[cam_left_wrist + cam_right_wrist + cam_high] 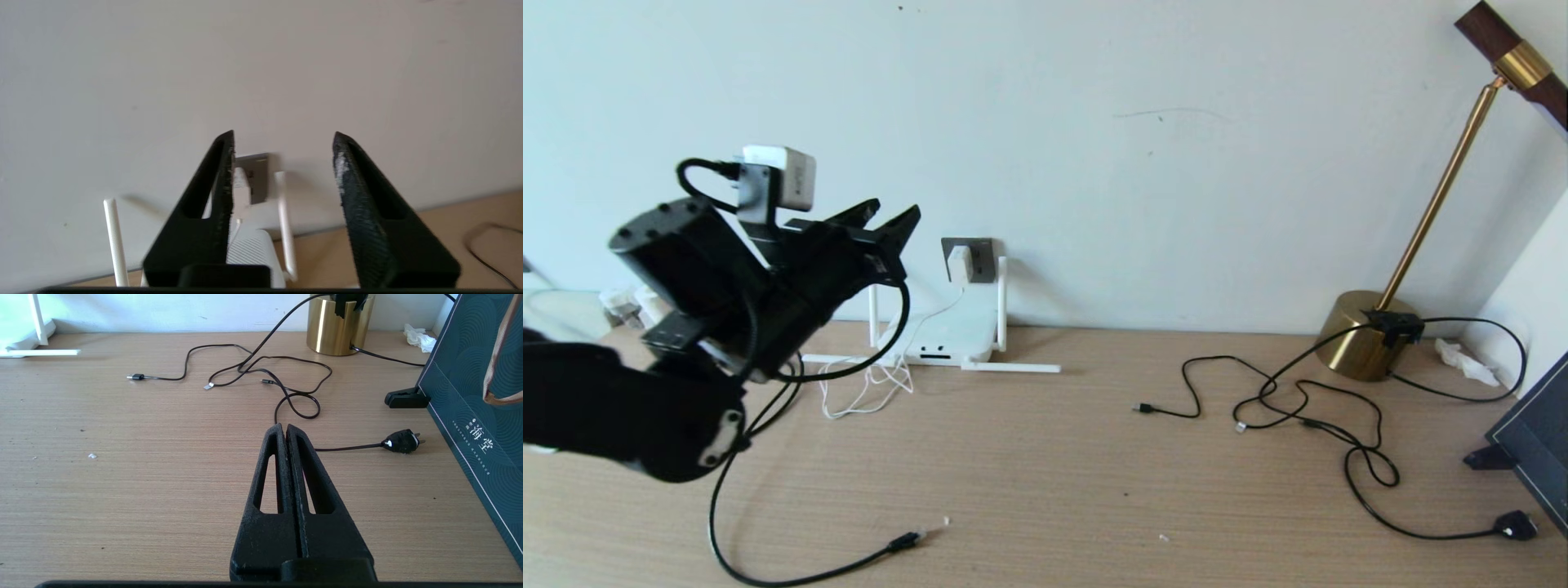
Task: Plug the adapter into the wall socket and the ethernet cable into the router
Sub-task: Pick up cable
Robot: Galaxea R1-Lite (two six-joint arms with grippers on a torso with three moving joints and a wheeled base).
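Seen from the head view, the small white cube-shaped adapter [959,265] is already sitting in the dark grey square wall socket [969,259], its thin cord trailing down beside the flat white router with stick antennas [947,339] that is lying against the wall. The left gripper [889,219] is hanging in the air well to the left of the socket, its jaws parted and nothing between them. The long black ethernet cable with its clear plug tip [907,539] is lying loose on the pale wooden tabletop [1045,490], well apart from the router, so that half of the job is looking undone. To do it well, I would say the gripper should be taking the black boot just behind the clear tip and lining it up squarely with a port before pushing. The left wrist view is showing the two black fingers [355,204] standing apart, framing the socket and the router, though the blur is making it hard to say how fully the adapter is seated. The right wrist view is showing what the others do not: the right gripper [284,428] closed tight, empty, idling over the table near a flat black plug [401,441], thin black cords [261,371] and a brass lamp base [339,324].
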